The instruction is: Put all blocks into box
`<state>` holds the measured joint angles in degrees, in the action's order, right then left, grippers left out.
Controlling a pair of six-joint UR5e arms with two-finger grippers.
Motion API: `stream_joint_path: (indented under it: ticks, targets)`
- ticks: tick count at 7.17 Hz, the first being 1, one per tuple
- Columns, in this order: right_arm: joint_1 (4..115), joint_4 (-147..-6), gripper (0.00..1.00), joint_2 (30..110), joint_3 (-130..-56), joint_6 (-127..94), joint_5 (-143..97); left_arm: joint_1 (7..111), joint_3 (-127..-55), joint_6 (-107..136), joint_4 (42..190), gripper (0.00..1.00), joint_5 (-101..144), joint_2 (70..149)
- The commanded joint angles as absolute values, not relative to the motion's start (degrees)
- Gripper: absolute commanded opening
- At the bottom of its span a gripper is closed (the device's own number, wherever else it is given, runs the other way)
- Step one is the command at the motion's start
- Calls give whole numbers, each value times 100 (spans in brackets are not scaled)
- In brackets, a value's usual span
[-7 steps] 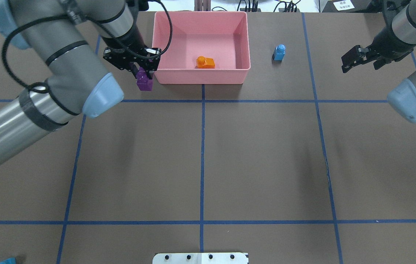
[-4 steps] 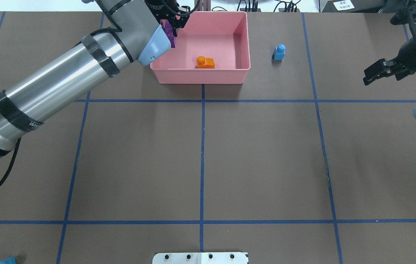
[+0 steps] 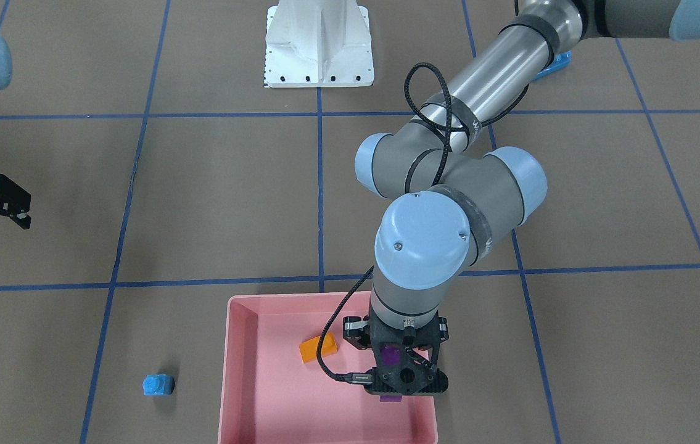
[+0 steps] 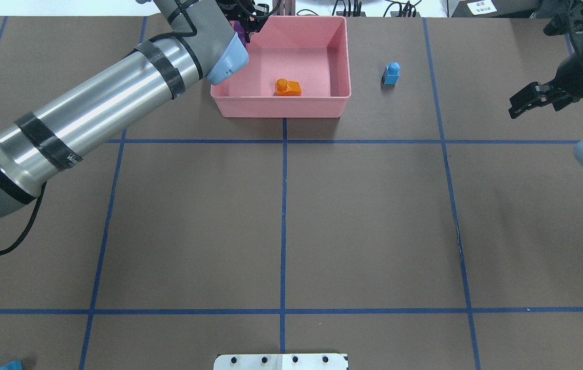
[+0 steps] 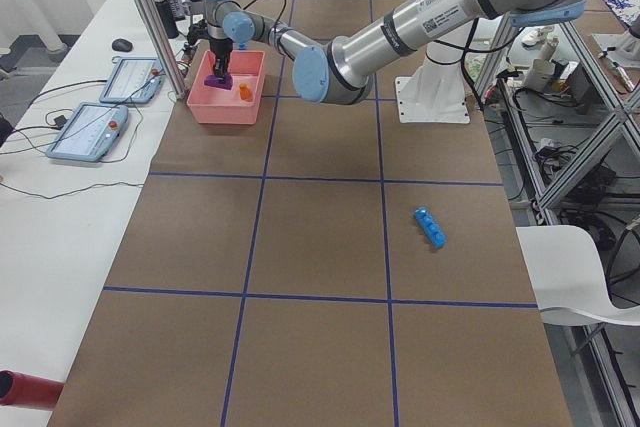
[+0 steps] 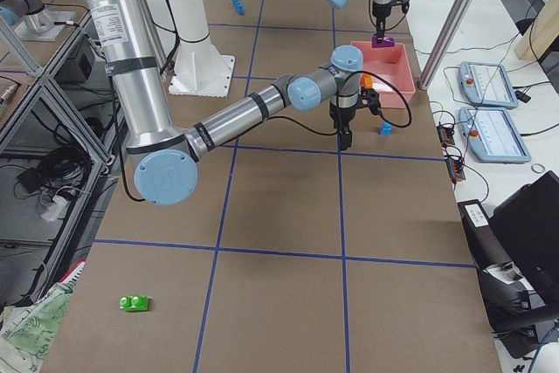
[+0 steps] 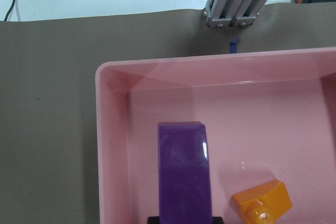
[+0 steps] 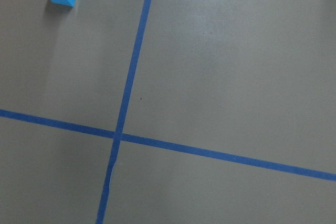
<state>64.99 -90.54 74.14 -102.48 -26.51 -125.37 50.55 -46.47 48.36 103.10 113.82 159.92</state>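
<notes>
A robotics lab. Blue tape [image 4: 283, 205] grids the brown table [image 4: 373, 231]; grey teach pendants [image 5: 85, 133] lie on a white bench [image 5: 60, 217].

Purple wedge [image 7: 184, 174] now over box [image 7: 113, 156]

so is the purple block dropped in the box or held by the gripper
Held. The left gripper is shut on the purple block over the inside of the box, near a corner; whether it touches the floor, cannot tell.
</notes>
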Motion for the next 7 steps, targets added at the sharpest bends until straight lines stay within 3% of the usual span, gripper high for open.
stream_joint_path:
  ticks: [1, 2, 4, 7]
  targets:
    - [6486, -9044, 100, 6875, -9609, -2680, -12533, 4817, -4544, 4834, 10362, 79, 10925, 16031]
    - [6486, -9044, 100, 6499, -9198, -2689, -12533, 4703, -4553, 4825, 10397, 100, 10916, 16031]
    - [6478, -9044, 100, 5883, -8537, -2698, -12533, 4737, -4614, 4616, 10406, 100, 10942, 16031]
    - [6451, -8564, 100, 4426, -6626, -2890, -12551, 5403, -5348, 3521, 9559, 99, 12047, 15822]
